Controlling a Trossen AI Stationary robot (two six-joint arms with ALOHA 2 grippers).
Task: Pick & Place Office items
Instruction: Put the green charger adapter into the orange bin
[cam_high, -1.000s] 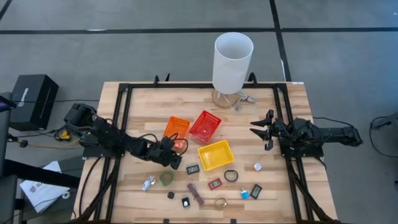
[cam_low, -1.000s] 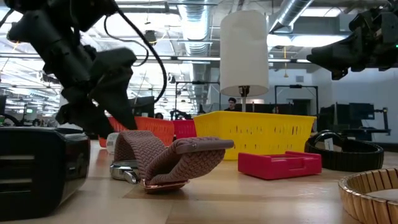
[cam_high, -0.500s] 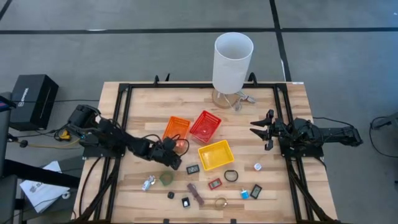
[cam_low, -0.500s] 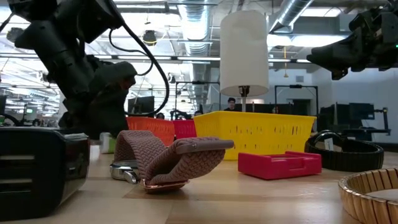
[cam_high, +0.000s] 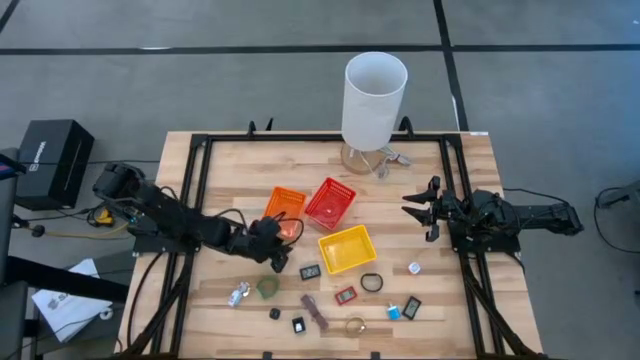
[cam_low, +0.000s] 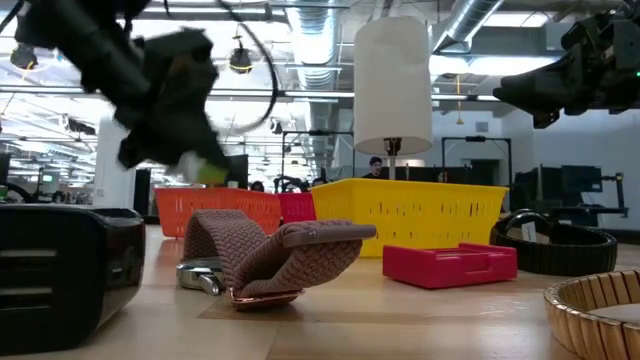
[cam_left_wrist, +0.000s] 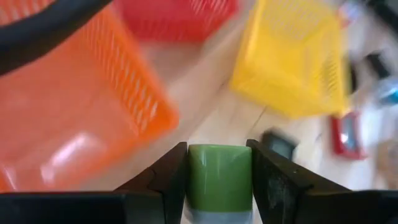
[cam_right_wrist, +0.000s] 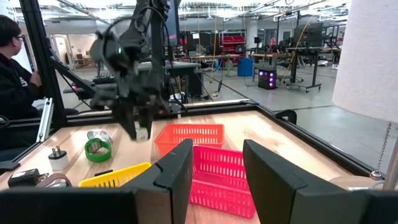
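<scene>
The left tool (cam_left_wrist: 219, 180) is clamped on a small green object (cam_left_wrist: 219, 176) with a pale lower end, one finger (cam_left_wrist: 166, 177) pressing each side of it. In the low view the tool (cam_low: 185, 150) hangs clear above the surface (cam_low: 400, 310), the green piece (cam_low: 208, 172) showing at its tip. Just beside it sits the orange basket (cam_high: 284, 207), with the red basket (cam_high: 331, 201) next along and the yellow basket (cam_high: 347, 248) a little farther off.

Near the tool on the surface lie a green ring (cam_high: 267, 288), a silvery clip (cam_high: 238, 294) and a small black block (cam_high: 310, 271). Farther out are a brown strip (cam_high: 314, 311), a red block (cam_high: 345, 295), a black ring (cam_high: 372, 282) and a blue block (cam_high: 394, 311).

The right tool (cam_high: 420, 210) hovers well apart on the far side of the yellow basket, its fingers (cam_right_wrist: 176, 177) spread with nothing between them.

A tall white cylinder (cam_high: 374, 98) stands at the surface's back edge. No writing on any item can be read.
</scene>
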